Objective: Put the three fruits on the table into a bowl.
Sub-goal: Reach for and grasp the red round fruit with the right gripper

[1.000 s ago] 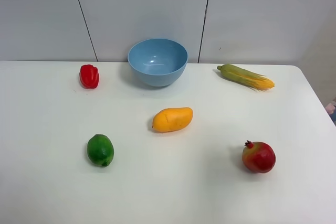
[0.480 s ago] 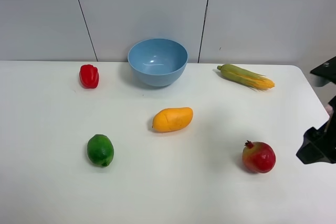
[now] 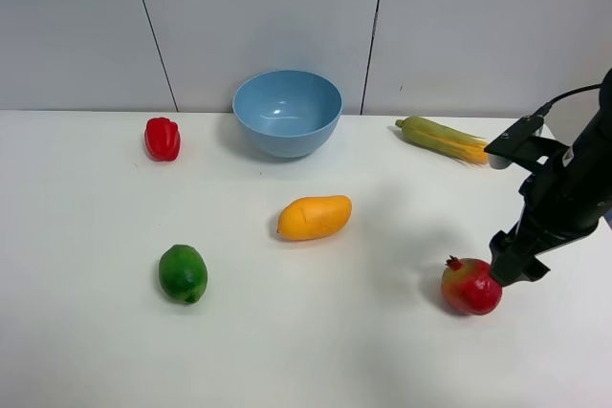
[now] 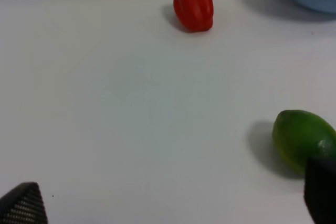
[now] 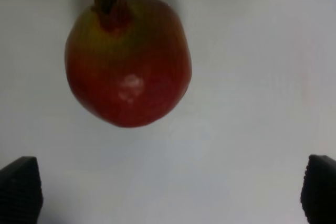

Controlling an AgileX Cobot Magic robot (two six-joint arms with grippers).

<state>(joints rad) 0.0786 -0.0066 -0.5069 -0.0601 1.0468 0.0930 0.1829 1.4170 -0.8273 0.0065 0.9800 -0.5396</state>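
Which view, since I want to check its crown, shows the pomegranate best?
The right wrist view: the pomegranate is large, close and unobstructed, crown visible. The exterior high view shows it small. The left wrist view misses it.

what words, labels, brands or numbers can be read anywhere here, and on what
None: no writing, label or number shows on the bowl, pomegranate, mango, lime, bell pepper, corn cob, table or wall panels. The pale patch on the pomegranate is a blotch, not print.
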